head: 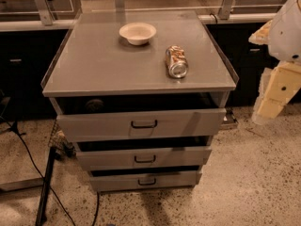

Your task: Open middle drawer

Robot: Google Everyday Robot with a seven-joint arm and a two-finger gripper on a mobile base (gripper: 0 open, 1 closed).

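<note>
A grey metal cabinet (pixel 136 60) stands in the middle of the camera view with three drawers stacked in its front. The middle drawer (pixel 103 158) has a wide flat grey front and a small black loop handle (pixel 145 159) at its centre. A dark gap shows above its front panel. The top drawer (pixel 94 125) is taller and sticks out furthest; the bottom drawer (pixel 113 181) is the shortest. My gripper (pixel 272 102) hangs at the right edge of the view, in the air beside the cabinet's right side, well away from the handles and touching nothing.
A white bowl (pixel 138 33) and a drink can lying on its side (pixel 176 61) rest on the cabinet top. Dark counters and a rail run behind. Black cables and a dark bar (pixel 46 182) lie on the speckled floor at the left.
</note>
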